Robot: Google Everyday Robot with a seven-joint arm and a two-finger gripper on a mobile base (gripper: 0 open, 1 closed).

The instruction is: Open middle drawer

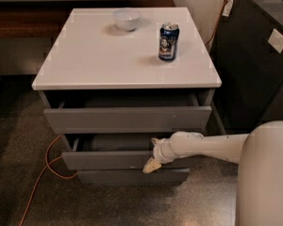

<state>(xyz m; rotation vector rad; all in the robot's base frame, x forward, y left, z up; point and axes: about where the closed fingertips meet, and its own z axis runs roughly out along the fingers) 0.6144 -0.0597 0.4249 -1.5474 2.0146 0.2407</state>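
Middle drawer (108, 160) sits part-open beneath the top drawer (127, 119). Gripper (152, 153), fingers spread, is at its right front edge. Risk: the unclamped fingers slip off the handleless front — drawer stalls short.

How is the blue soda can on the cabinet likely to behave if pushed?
The soda can stands upright and is tall for its base, so a push near its top would probably tip it. Being round, it might then roll on the smooth white top. The gripper is lower, at the middle drawer.
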